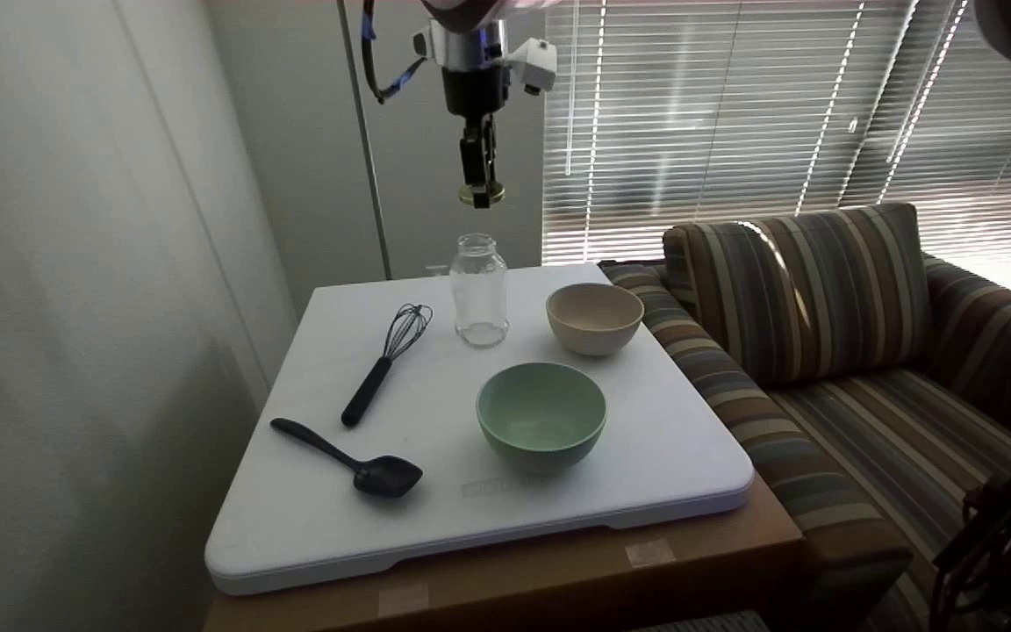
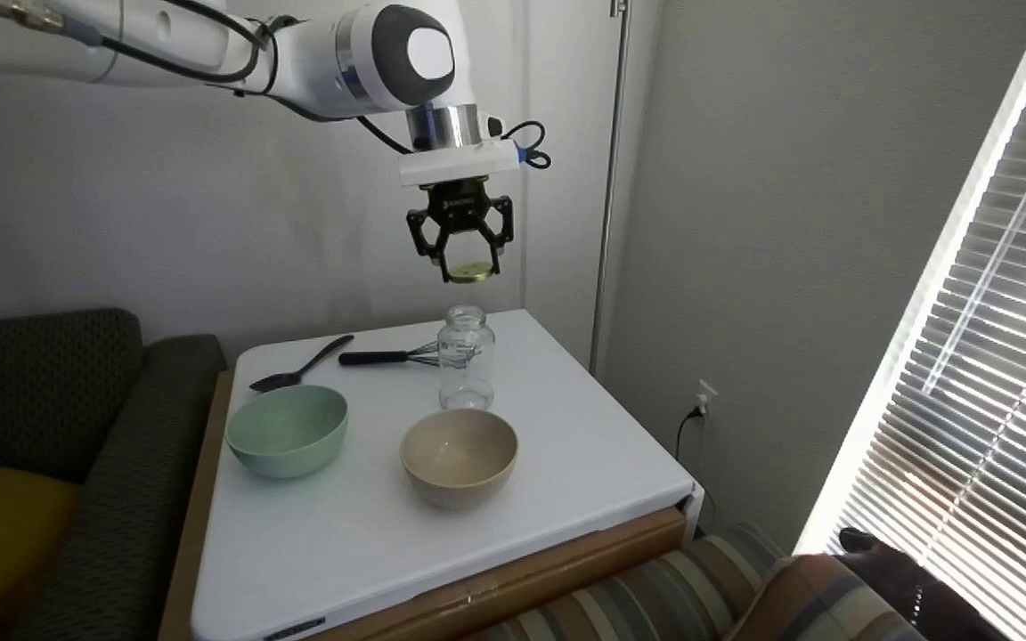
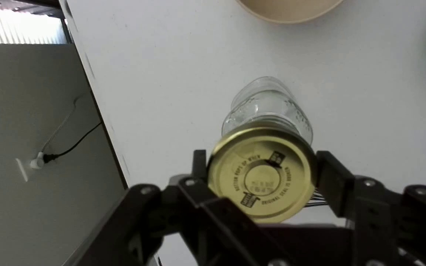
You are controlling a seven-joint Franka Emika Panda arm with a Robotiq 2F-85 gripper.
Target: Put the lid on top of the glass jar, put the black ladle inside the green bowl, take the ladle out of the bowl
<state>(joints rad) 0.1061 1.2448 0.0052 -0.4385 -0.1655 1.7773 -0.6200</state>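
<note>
Pincer [image 3: 263,169], clasped round metal lid [image 3: 261,179], glass jar [image 3: 268,105] below

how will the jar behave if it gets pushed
The jar looks apt to tip if pushed high up, since it stands upright and taller than wide. Its clear walls look like glass, so probably stiff but fragile. Those smooth sides may be slippery.

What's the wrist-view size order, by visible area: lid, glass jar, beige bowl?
1. Lid, enlarged by nearness to the camera
2. Glass jar, partly behind the lid
3. Beige bowl, cut off by the frame
</note>
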